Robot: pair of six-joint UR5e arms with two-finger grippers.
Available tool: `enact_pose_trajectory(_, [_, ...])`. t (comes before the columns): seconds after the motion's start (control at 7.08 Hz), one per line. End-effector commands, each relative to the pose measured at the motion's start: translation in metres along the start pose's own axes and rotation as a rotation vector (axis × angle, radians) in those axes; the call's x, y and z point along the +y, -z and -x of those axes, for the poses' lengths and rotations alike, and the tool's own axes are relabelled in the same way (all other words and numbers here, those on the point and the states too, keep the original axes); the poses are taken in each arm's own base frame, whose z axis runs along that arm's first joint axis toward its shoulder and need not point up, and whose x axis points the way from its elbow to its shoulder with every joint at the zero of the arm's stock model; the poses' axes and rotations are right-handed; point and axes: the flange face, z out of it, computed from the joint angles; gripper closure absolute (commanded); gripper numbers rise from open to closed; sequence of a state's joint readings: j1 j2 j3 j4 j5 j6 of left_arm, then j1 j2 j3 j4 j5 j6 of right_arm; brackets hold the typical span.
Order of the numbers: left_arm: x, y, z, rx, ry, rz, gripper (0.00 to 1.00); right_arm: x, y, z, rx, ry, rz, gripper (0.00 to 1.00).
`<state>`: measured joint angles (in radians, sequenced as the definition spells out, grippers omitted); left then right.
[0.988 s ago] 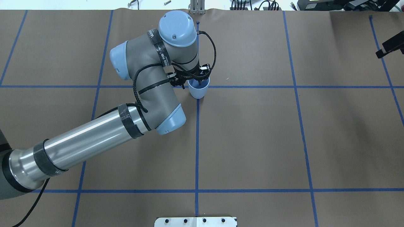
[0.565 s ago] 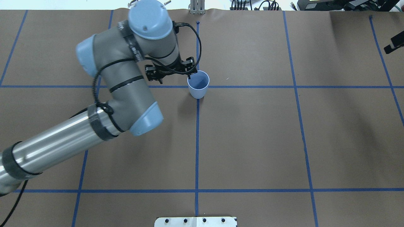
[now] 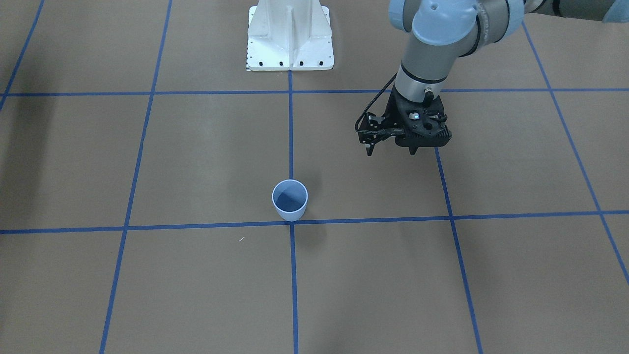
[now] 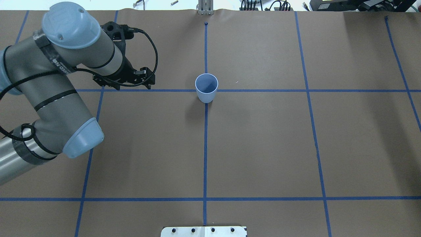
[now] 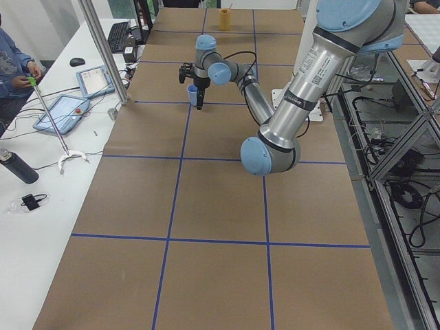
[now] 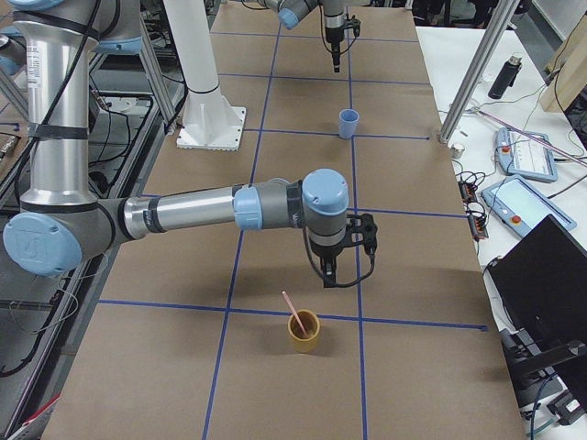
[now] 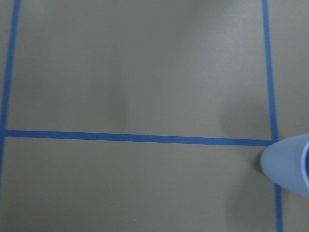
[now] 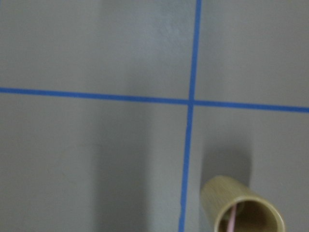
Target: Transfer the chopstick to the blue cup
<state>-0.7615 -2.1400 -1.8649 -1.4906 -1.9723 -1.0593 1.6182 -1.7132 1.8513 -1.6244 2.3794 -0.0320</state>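
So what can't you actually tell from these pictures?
Right gripper: shows only in the right side view, fingers too small to tell open or shut.
Blue cup: its bottom is shadowed in the overhead view; the left wrist view's edge cuts it off.
Chopstick: lower end hidden inside the tan cup.

Left arm (image 4: pixel 56 95): grey jointed housings, light-blue round caps (image 4: pixel 71 20)
Forearm: bare silver metal tube (image 4: pixel 10 168), black tape bands (image 4: pixel 26 149)
Cable: black looped cord (image 4: pixel 156 56)
Left gripper (image 3: pixel 391 147): black
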Motion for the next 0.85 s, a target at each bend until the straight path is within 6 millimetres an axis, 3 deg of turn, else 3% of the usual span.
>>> enact_pose_trajectory(0.0, [0.006,-0.002,0.003,0.005,0.013,0.022,0.02,0.057,-0.02,-0.035,0.063,-0.048,0.025,0.01])
enact_pose_trajectory(0.71, [0.006,-0.012,0.004,-0.009,0.015,0.031,0.02,0.049,-0.031,-0.02,0.055,-0.442,-0.024,0.01])
